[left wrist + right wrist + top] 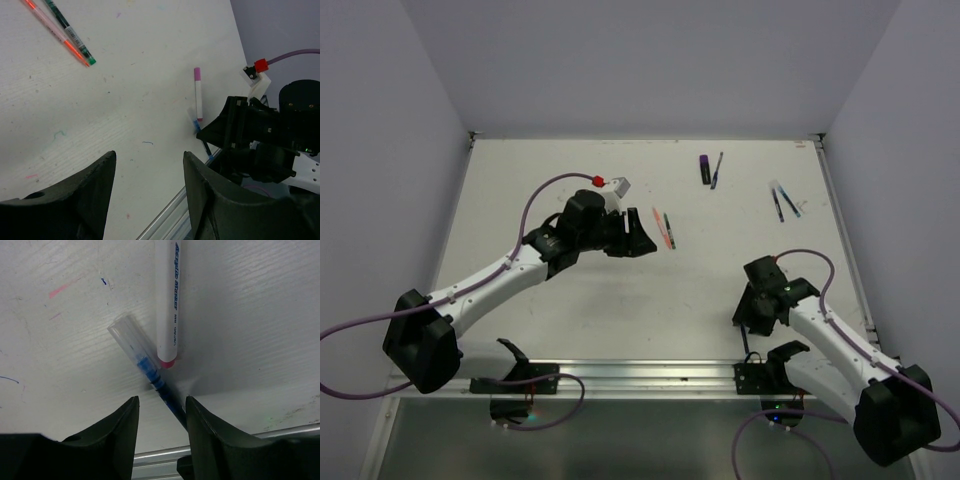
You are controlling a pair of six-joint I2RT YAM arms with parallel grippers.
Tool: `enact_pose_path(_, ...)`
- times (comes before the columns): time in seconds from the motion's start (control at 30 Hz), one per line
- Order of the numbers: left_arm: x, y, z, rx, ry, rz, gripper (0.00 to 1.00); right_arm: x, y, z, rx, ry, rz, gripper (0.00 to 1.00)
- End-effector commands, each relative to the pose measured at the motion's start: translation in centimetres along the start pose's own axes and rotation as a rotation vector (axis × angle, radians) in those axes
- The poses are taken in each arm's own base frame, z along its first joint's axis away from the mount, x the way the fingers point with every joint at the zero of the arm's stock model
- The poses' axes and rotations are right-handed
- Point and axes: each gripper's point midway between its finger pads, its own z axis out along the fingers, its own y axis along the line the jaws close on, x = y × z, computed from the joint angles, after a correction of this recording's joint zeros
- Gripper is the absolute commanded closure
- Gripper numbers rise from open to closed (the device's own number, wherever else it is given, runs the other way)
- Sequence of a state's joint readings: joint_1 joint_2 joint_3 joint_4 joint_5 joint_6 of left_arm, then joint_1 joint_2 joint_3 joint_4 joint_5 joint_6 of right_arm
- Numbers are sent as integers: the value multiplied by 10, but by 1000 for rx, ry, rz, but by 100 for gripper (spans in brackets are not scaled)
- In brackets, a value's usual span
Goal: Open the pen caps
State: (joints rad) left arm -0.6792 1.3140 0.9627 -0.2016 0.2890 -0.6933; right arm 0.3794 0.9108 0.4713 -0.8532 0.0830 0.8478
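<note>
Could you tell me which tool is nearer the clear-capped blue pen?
Right. The right tool hangs directly over the blue pen, straddling it; the left tool is across the table, beside the pink and green pens.

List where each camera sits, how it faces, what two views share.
Top external: above, behind the bases, looking down on the table; left arm and right arm show.
Left wrist: looks across toward the right arm; own jaws below.
Right wrist: looks down, close; own jaws below.
Both wrists share the white marker and blue pen.
</note>
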Motion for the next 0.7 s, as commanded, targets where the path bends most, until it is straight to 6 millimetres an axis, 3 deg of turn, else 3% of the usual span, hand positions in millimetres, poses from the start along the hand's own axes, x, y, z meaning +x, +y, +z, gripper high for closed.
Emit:
enact_pose_path(0.0, -7, -11, -2, 50, -29, 10, 41, -1, 9, 5, -39, 3, 0, 54)
enact_pose_path(0.23, -6, -10, -1, 43, -25, 7, 41, 8, 13, 18, -42, 61, -48, 66)
enact_pose_path(0.33, -4, -7, -1, 38, -22, 6, 41, 6, 15, 18, -30, 60, -73, 74)
enact_pose_path(0.47, -3, -5, -1, 26, -20, 5, 41, 8, 18, 19, -15, 85, -112, 92)
enact_pose_path(0.57, -1, -3, 0, 20, -19, -6, 41, -1, 26, 18, -9, 55, -185, 100)
enact_pose_path(0.67, 1, -1, 0, 17, -17, -17, 42, -22, 54, 5, -80, -47, -265, 100)
